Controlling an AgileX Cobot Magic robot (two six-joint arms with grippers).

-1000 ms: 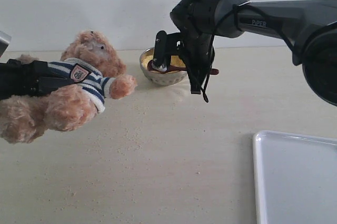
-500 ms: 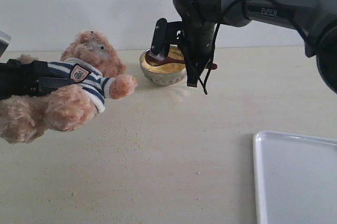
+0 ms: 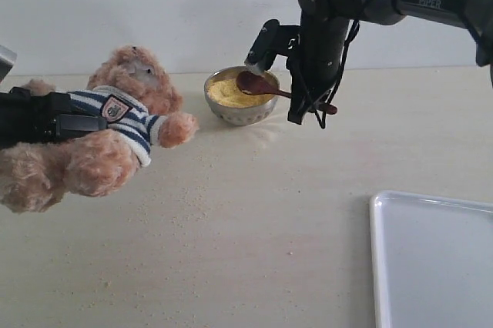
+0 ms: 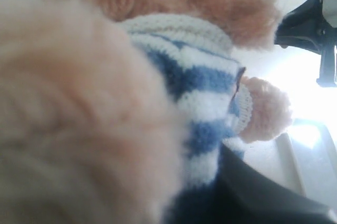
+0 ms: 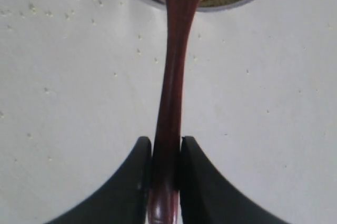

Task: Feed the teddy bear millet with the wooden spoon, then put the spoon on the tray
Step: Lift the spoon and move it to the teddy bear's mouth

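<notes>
Supervisor: Biggest thing first, please.

Operator: I see the fluffy light-brown teddy bear [image 3: 115, 124] in its navy-and-white striped shirt, tilted, at the left. My left gripper [image 3: 65, 116] is clamped round its body. The flat white rectangular tray [image 3: 431, 266] sits at the lower right of the exterior view, well apart from the rest.

Supervisor: And the food?

Operator: The small round shiny metal bowl [image 3: 240, 115] of fine yellow millet [image 3: 225, 94] stands near the bear's paw, with stray grains [image 3: 192, 197] scattered over the pale table [image 3: 269, 251]. My right gripper [image 3: 308, 105] pinches the handle of the slim dark reddish-brown wooden spoon [image 3: 266, 87], whose oval end hangs over the millet.
</notes>
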